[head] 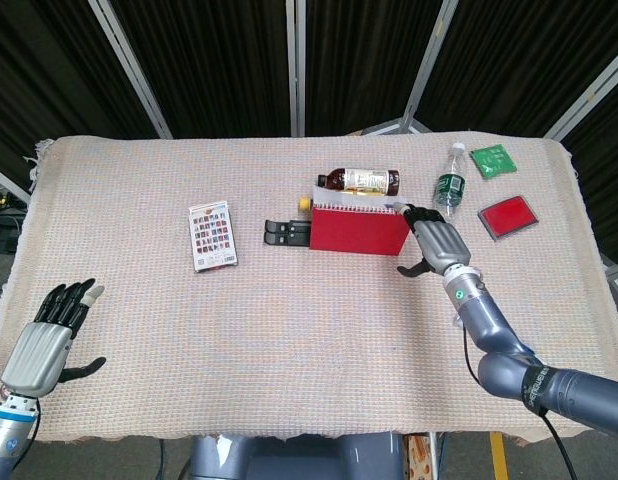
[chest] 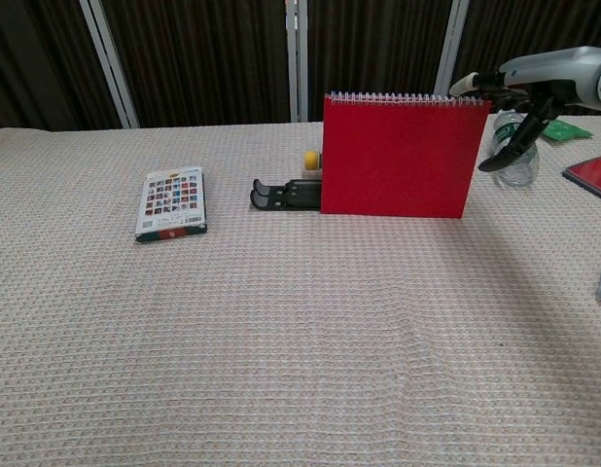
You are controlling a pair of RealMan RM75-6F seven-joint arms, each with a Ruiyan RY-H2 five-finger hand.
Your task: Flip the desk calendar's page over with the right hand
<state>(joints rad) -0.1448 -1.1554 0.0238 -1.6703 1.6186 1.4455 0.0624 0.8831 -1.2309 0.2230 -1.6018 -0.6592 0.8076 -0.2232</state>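
The red desk calendar stands upright mid-table, with its spiral binding along the top edge. My right hand is at its right end. The fingertips reach the calendar's top right corner, while the thumb hangs apart, lower and to the right. No page is visibly lifted. My left hand lies near the table's front left corner with its fingers spread and nothing in it; the chest view does not show it.
A brown bottle lies behind the calendar. A water bottle stands close to the right hand. A green packet and a red flat box lie far right. A black holder and a card box lie to the left.
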